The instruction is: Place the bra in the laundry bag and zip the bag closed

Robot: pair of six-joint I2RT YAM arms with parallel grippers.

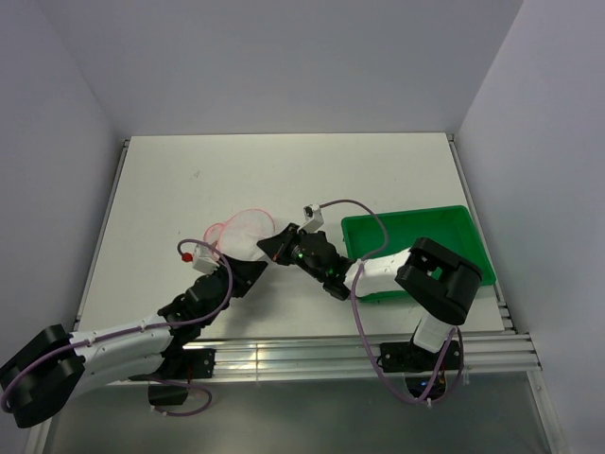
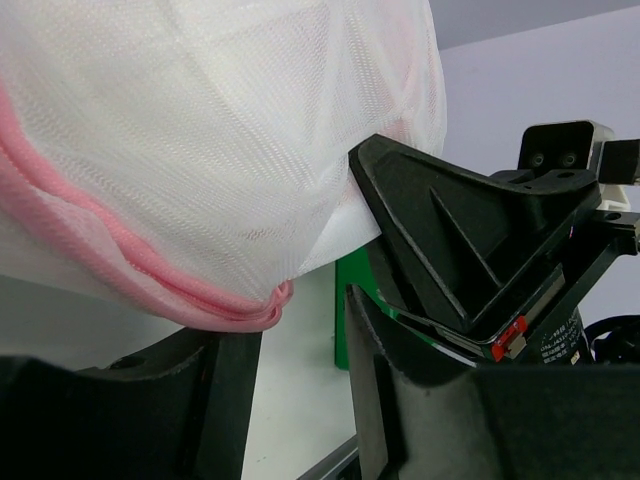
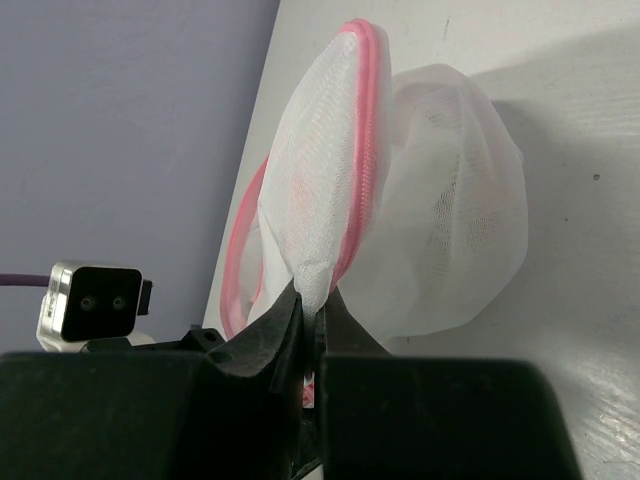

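The laundry bag (image 1: 243, 227) is a white mesh clamshell with pink zip trim, standing half open on the table's middle. My right gripper (image 1: 272, 248) is shut on a fold of its white mesh (image 3: 318, 285) at the near edge, holding one half upright (image 3: 330, 170). My left gripper (image 1: 255, 272) is open just below and in front of the bag; its fingers (image 2: 400, 400) stand apart with the pink trim (image 2: 235, 312) hanging above the gap, not touching. The bra does not show plainly; only a faint pink shade shows through the mesh (image 3: 300, 195).
A green rectangular tray (image 1: 416, 236) lies to the right, under the right arm, and shows behind the left fingers (image 2: 350, 300). The right gripper's black body (image 2: 450, 240) is close to the right of my left fingers. White walls enclose the table.
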